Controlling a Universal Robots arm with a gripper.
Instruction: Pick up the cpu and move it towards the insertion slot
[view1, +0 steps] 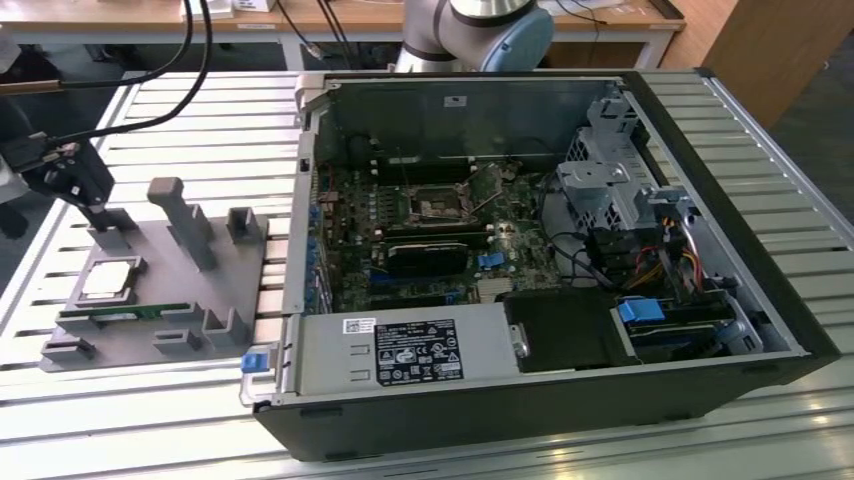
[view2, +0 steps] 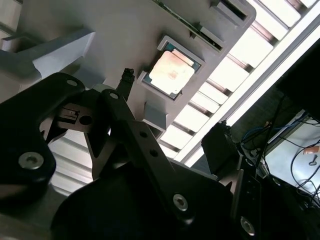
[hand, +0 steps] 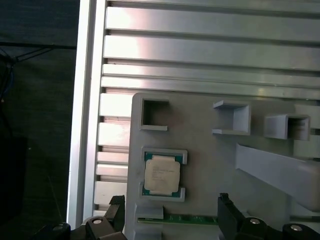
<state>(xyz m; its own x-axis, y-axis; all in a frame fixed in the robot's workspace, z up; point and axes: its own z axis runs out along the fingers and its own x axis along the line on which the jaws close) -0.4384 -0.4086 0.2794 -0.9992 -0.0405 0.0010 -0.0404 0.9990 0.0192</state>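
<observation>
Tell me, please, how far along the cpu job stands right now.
Nothing looks done yet: the small square silvery cpu lies in its nest on the grey plastic tray. In hand: the open black gripper hangs over the tray near it, empty. Left: the grasp, the lift and the carry to the motherboard socket in the open black computer case.
</observation>
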